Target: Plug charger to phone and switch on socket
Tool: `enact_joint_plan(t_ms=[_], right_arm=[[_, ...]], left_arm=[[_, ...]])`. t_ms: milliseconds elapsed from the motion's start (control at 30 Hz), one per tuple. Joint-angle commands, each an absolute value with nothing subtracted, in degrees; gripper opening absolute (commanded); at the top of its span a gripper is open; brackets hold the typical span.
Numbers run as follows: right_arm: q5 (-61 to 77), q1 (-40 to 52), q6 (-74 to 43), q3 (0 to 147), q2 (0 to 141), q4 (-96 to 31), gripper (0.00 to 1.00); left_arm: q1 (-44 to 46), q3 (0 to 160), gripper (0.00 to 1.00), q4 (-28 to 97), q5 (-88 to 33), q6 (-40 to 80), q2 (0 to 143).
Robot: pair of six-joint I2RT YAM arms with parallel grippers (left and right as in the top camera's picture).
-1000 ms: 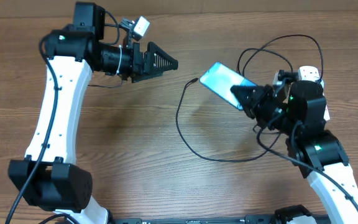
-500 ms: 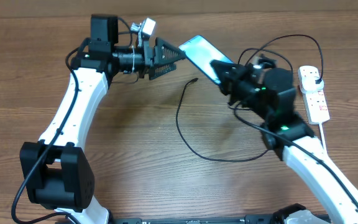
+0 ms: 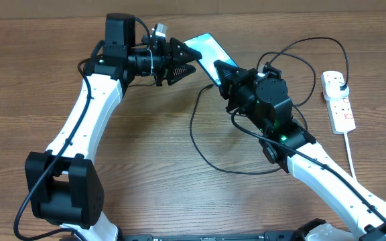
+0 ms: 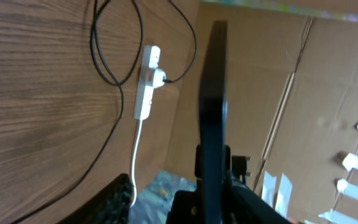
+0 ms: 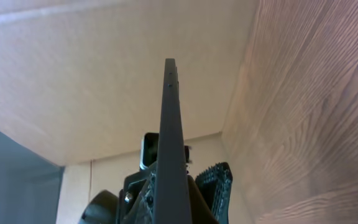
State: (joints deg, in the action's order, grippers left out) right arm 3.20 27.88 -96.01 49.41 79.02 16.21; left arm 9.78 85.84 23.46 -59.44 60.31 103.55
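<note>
The phone, light blue screen up, is held off the table by my right gripper, shut on its right end. My left gripper reaches in from the left, its jaws around the phone's other end. In the left wrist view the phone is edge-on, with a gap between it and the textured finger. The right wrist view shows the phone clamped edge-on in my right gripper. The charger loops over the table, its tip lying free below the phone. Its plug sits in the socket.
The socket's thick white cord runs down the right side towards the table's front edge. In the left wrist view the socket lies past the phone, with cardboard panels beyond the table edge. Both arms crowd the upper middle.
My right gripper carried the phone left and towards the back. My left gripper swung right to meet it, and its jaws narrowed around the phone's left end.
</note>
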Motion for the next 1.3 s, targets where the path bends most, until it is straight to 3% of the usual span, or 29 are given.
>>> enact_joint_plan(t_ms=[0,633,1267], right_arm=[[1.15,28.42,-100.86,50.30,78.76,17.50,0.04],[2.66,31.66,-105.03,50.33,80.77,18.83,0.04],[2.63,33.69,-105.03,50.33,81.14,18.85,0.04]], left_arm=[[9.85,85.76,0.43,23.29,-55.46,63.92,103.83],[10.35,85.76,0.23,20.64,-51.62,68.40,103.83],[11.29,85.76,0.17,20.71,-50.41,69.47,103.83]])
